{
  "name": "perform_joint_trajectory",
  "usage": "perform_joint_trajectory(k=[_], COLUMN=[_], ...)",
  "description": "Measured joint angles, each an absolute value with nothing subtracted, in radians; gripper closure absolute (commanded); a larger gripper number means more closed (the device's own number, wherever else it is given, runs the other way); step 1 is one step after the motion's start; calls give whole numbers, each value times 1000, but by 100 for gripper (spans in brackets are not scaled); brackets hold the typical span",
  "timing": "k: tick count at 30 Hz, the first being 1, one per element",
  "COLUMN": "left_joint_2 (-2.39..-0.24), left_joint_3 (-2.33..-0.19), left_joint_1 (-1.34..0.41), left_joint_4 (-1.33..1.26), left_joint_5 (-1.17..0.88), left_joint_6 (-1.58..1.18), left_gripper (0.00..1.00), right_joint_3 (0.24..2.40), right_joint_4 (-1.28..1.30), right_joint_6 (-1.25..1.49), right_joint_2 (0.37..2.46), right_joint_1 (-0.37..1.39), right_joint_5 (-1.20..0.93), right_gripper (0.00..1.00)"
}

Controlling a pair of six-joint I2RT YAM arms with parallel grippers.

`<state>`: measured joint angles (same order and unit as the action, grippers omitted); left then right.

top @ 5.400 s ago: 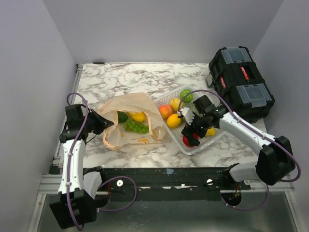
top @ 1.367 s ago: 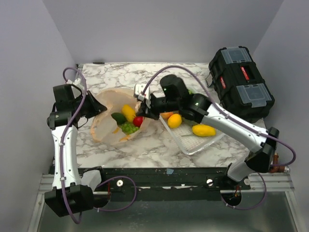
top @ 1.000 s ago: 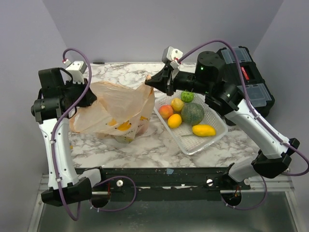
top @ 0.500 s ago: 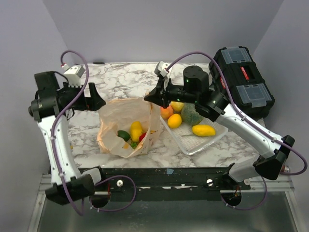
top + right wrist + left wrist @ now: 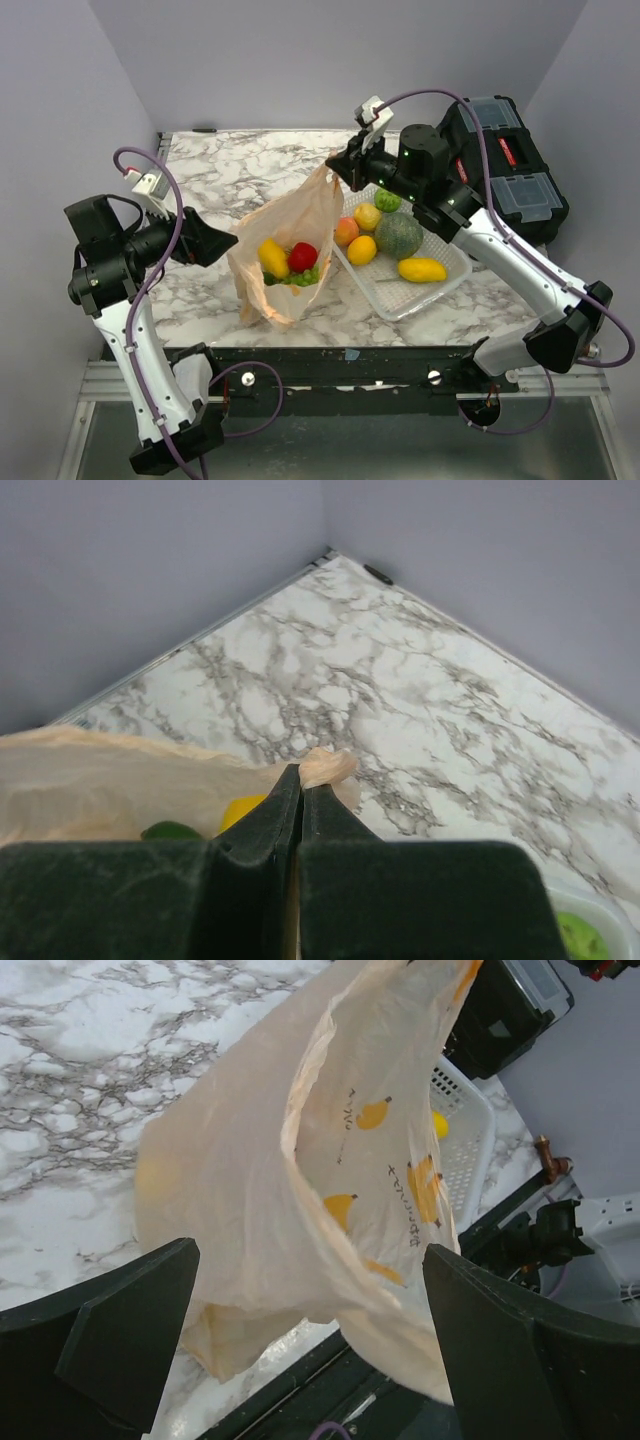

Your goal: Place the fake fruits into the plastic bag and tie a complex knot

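Right, left gripper (image 5: pixel 226 243) has let go. Half a second back it was up at the plastic bag's (image 5: pixel 300 212) left edge, helping spread the mouth. It now sits lower and nearer, just beside the bag's left flank. On the left wrist view its jaws stand wide apart with film in front of them and nothing clamped.

Right gripper (image 5: pixel 339 168) is pinched tight on a bunched tip of the bag's far top corner (image 5: pixel 326 765), high over the marble table (image 5: pixel 235 170). The bag now hangs from that one hold with its belly resting on the table left of the white basket (image 5: pixel 400 297).

A yellow fruit (image 5: pixel 271 256), a red one (image 5: pixel 302 257) and something green (image 5: pixel 306 277) are inside. The melon (image 5: pixel 398 236), mango (image 5: pixel 421 269) and smaller pieces are in the basket.

My read: loading is unfinished and nothing is tied. With the mouth held on one side only, I expect the left needs a fresh grip first.
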<state>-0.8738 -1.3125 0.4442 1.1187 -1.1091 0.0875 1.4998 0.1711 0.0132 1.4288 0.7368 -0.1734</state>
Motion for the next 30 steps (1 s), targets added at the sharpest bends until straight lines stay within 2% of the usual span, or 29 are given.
perform_joint_trajectory(k=[6,11,16,23,30], left_joint_2=[-820,-723,-617,-421,-430], left_joint_3=[-1191,-1095,-1049,-852,-863], left_joint_1=[444,401,198,33,-262], left_joint_4=[1048,982,937,783,628], left_joint_5=[-1148,-1168,-1185,-1222,-1162], left_joint_6=[17,5,117,180,172], left_gripper=[3,10,7,6,8], right_joint_3=[1486,1475,1472,1464,1460], right_joint_4=[121,75,37,11,1], right_joint_6=[54,72,79,79,80], right_joint_2=[1450,1469,1479,1480,1485], right_joint_1=[658,615,585,570,568], right_joint_5=[-68,-10,18,26,25], right_gripper=[99,99,99,99,99])
